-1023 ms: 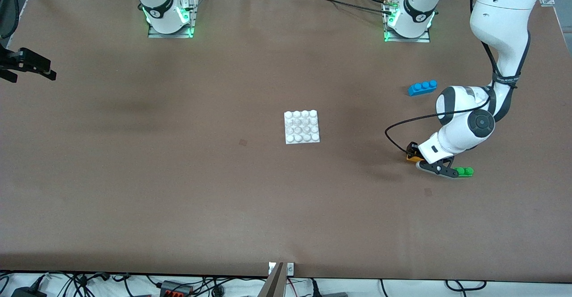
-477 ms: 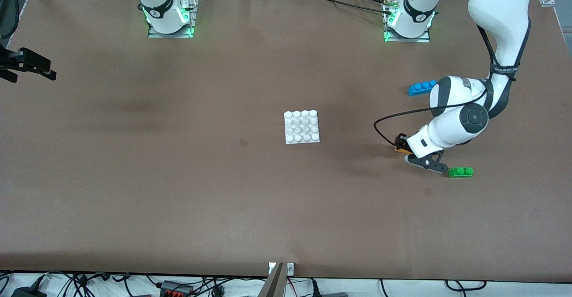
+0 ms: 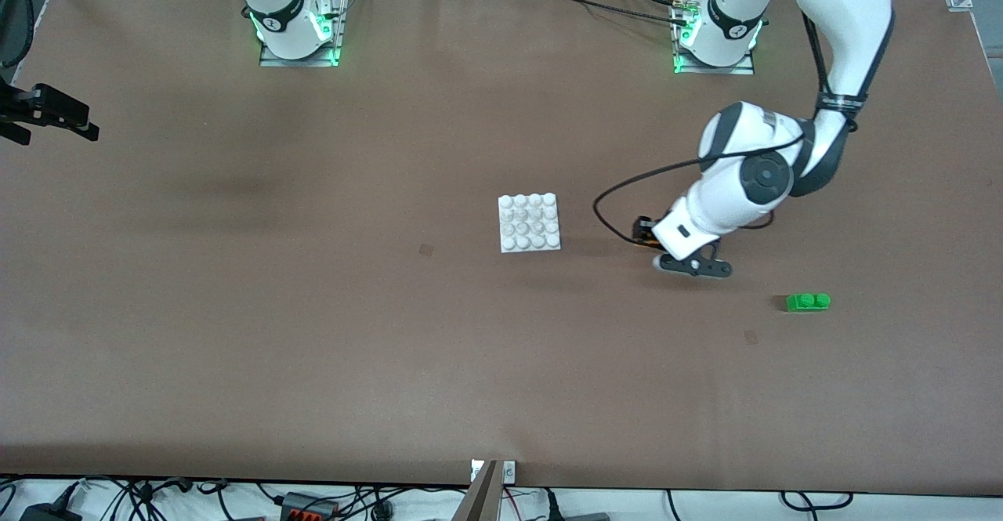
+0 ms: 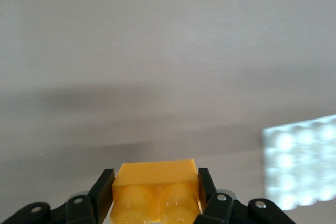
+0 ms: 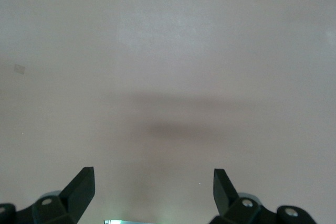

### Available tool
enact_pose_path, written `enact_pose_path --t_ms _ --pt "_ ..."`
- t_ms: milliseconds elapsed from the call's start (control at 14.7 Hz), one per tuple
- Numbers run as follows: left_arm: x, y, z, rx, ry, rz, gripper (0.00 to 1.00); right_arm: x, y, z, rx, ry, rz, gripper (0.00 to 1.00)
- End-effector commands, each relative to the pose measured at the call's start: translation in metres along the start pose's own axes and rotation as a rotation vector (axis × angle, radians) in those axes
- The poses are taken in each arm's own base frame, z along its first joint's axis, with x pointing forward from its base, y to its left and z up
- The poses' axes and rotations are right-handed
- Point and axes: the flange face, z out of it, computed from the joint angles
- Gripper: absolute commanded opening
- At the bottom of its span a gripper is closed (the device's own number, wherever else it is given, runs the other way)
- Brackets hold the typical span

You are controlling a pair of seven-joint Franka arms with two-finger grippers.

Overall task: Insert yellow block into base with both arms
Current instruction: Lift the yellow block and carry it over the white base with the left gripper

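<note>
Holding the yellow block [image 4: 156, 192] pinched between my left gripper [image 4: 156, 200] fingers, above bare table beside the base [image 3: 530, 222], toward the left arm's end. Right gripper [image 5: 154, 190] waits, fingers spread.

Yellow 2-stud block [image 4: 155, 188] aloft near white studded base [image 3: 530, 222]

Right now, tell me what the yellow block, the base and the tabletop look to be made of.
The yellow block, clamped in the left gripper: likely moulded plastic, smooth and faintly glossy, with rounded studs. The base: probably white plastic too, with even rows of moulded studs. The table: a matte brown sheet, perhaps paper, board or laminate; the look leaves it open.
</note>
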Motion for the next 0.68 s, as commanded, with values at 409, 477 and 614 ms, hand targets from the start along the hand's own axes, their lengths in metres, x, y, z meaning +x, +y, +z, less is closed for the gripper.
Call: enact_pose_path --t_ms 409,477,614 --pt "-0.017 0.121 0.029 -0.029 -0.027 -0.157 0.57 -0.004 -0.007 -0.001 0.007 0.001 -0.014 1.00" --pt "-0.023 0.138 0.036 -0.034 -0.028 -0.162 0.57 -0.003 -0.009 -0.002 0.007 0.003 -0.017 1.00" --pt "-0.028 0.156 0.049 -0.045 -0.023 -0.192 0.57 -0.003 -0.008 -0.001 0.007 0.001 -0.015 1.00"
